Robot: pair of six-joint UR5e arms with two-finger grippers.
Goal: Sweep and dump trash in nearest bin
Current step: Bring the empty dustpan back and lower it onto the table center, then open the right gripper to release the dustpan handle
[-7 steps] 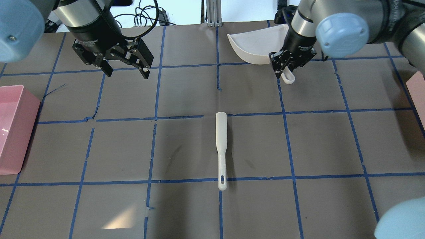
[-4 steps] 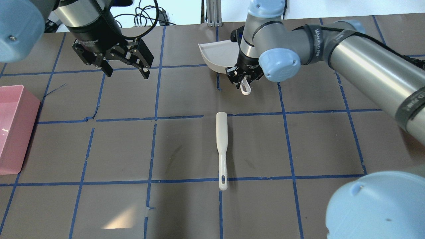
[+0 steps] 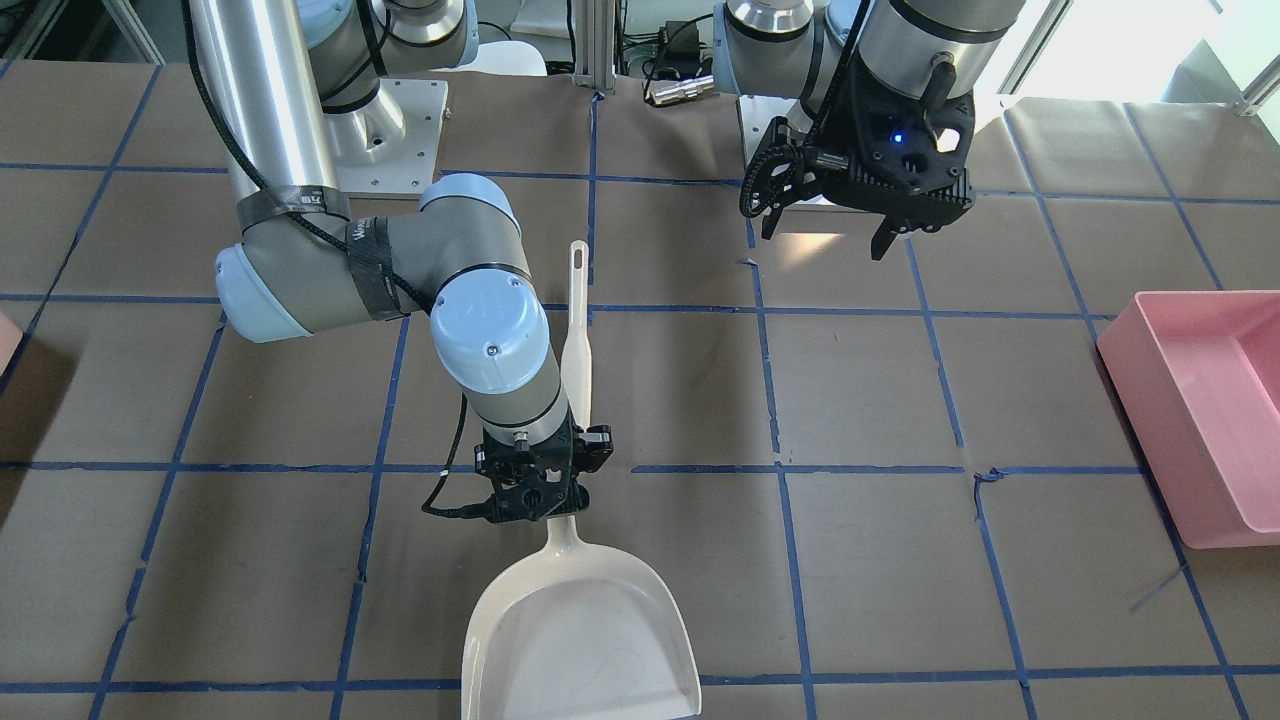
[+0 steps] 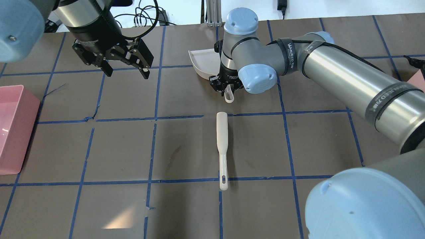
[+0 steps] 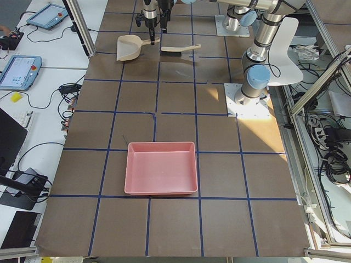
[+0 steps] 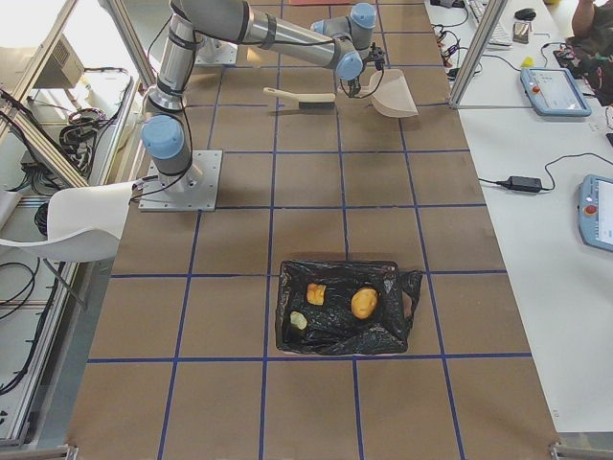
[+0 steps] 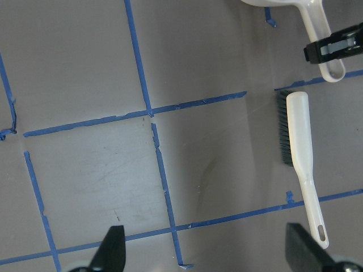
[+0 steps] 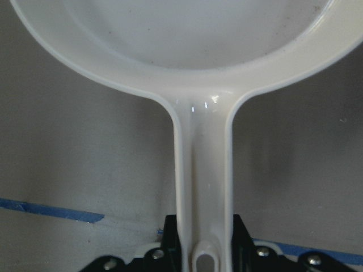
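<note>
My right gripper (image 4: 225, 90) is shut on the handle of a white dustpan (image 4: 202, 61), which it holds low at the table's far centre; the pan (image 3: 580, 640) looks empty. A white hand brush (image 4: 221, 136) lies on the table just in front of it. My left gripper (image 4: 126, 71) hangs open and empty at the far left. The trash shows only in the exterior right view: a pale yellow-green chunk, an orange-yellow chunk and an orange-tan lump (image 6: 363, 303) on a black bag (image 6: 383, 331). A sliver of the pale pink bin (image 4: 420, 81) shows at the right edge.
A large pink rectangular tub (image 4: 13, 126) stands at the table's left edge, also in the front view (image 3: 1200, 400). Blue tape lines grid the brown table cover. Cables lie beyond the far edge.
My right arm has carried the dustpan leftward from the far right to the far centre, near the brush's head. The left arm and the brush have not moved.
</note>
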